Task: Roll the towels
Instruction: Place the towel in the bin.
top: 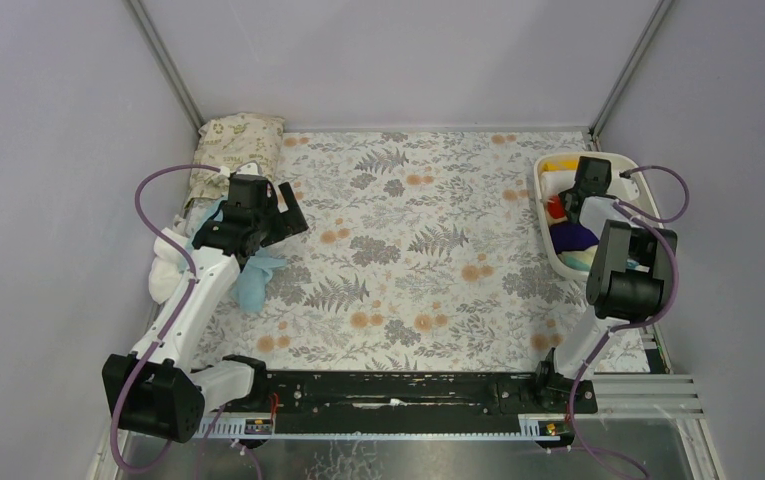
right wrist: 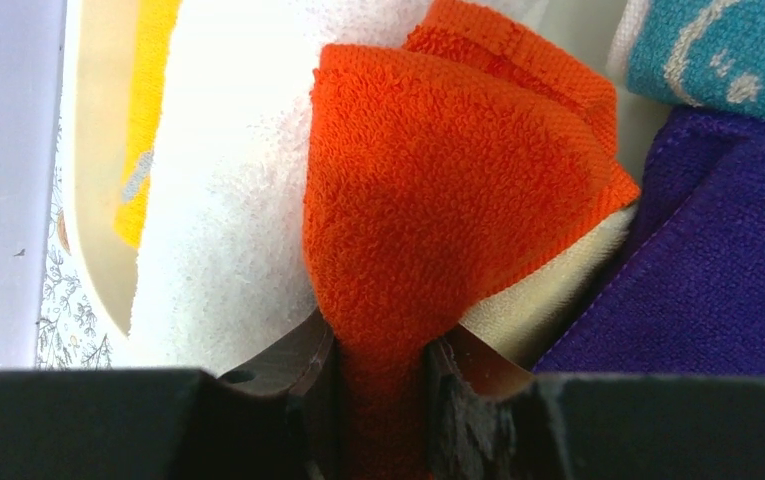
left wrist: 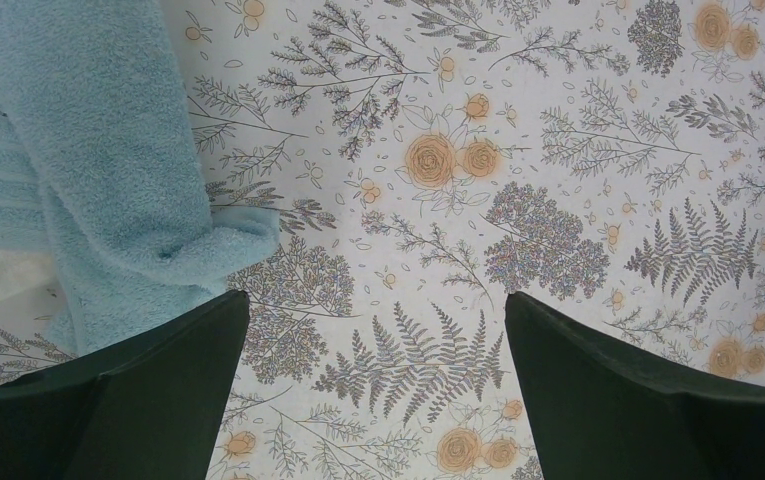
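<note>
My right gripper [right wrist: 378, 365] pinches a fold of the orange towel [right wrist: 448, 180] inside the tub [right wrist: 93, 180] at the far right of the mat [left wrist: 558, 150], its jaws drawn narrow on the terry with the cloth bunched between them. Packed around it in the tub are the white towel [right wrist: 228, 200], yellow towel [right wrist: 143, 120], purple towel [right wrist: 708, 260] and teal towel [right wrist: 718, 50], pressed against one another. My left gripper [left wrist: 376, 300] hangs over the mat on the left side, jaws spread wide and holding nothing, with the blue towel [left wrist: 108, 150] lying crumpled just beside its left finger. I judge these towels light, soft and limp. The orange one should drape and trail when lifted, and its pile may drag a neighbour along. Terry is not slippery, so a pinch should hold, but a pinch on a mid-fold gives no flat edge to roll from. I would take each towel by a corner or hem, spread it flat on the mat, then roll from a short side. Nothing here looks fragile, and the risk is bunching rather than breakage.
</note>
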`<state>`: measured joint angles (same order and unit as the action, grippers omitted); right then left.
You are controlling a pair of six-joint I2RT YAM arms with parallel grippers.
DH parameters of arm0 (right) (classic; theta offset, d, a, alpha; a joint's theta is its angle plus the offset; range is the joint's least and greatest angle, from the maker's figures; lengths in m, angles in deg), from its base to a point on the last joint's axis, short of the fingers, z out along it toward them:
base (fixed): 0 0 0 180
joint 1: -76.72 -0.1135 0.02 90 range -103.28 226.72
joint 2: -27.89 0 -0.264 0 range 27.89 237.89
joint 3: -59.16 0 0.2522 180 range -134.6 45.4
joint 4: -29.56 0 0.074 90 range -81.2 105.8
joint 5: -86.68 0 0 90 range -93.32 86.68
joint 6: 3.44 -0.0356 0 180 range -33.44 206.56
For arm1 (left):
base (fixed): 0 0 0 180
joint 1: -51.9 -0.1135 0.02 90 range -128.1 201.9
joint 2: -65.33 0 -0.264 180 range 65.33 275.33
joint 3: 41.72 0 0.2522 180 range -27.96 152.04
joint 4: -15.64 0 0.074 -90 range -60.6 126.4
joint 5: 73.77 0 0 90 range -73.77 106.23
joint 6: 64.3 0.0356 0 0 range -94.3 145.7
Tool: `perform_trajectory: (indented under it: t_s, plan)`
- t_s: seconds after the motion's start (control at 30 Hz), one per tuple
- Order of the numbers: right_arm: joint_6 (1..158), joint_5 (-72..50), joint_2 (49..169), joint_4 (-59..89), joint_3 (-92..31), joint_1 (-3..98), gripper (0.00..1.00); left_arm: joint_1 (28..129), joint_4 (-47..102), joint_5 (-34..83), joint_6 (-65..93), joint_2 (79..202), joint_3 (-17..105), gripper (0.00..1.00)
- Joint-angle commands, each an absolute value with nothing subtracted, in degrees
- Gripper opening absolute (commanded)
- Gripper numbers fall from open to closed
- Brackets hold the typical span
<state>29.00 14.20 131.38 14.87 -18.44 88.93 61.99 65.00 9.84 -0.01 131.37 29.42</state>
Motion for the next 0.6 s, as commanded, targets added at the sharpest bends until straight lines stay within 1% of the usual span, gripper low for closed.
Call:
perform_trajectory:
  t_s: [0.0,0.1,0.13,0.2,0.4,0.5,0.57]
  plan:
    - [29.93,10.36,130.45,8.77,-17.85,88.32,0.27,61.75,62.89,10.11,1.03,130.24,29.08,1.0]
    - [30.45,10.96,129.15,6.65,-19.24,88.41,0.28,61.75,62.89,10.16,1.02,130.12,29.08,1.0]
    - [30.19,11.08,128.53,6.51,-19.24,88.41,0.29,61.75,62.89,10.1,1.04,130.03,29.08,1.0]
    - [30.14,11.52,127.23,6.85,-18.57,88.45,0.35,61.75,62.82,10.09,0.97,129.93,29.01,1.0]
    - [30.77,12.54,126.02,4.15,-19.87,88.5,0.41,61.7,62.8,10.23,0.94,129.72,28.99,1.0]
    - [31.2,13.24,125.14,3.42,-20.11,88.5,0.48,61.72,62.8,10.14,1.0,129.67,29.0,1.0]
    - [31.68,13.37,124.42,3.45,-20.02,88.5,0.51,61.76,62.8,10.12,0.99,129.6,28.99,1.0]
